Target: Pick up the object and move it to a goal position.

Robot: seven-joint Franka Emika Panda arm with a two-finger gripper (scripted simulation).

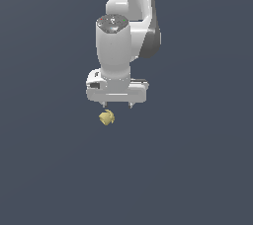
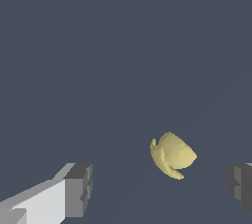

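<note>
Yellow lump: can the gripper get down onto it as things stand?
Probably yes. The gripper hangs open above the yellow lump, nothing between them; the lump sits off-centre toward one finger.

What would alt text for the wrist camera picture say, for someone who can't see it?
A small pale-yellow lumpy object lies on a plain dark grey surface, between the two spread grey fingertips of the robot's open gripper, untouched by either.

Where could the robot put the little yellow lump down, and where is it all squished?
Bare grey floor spreads on every side of the small pale-yellow lumpy object. The only crowded spot is right under the white robot gripper, whose open dark-tipped fingers stand apart, the lump between them and nearer one finger.
</note>
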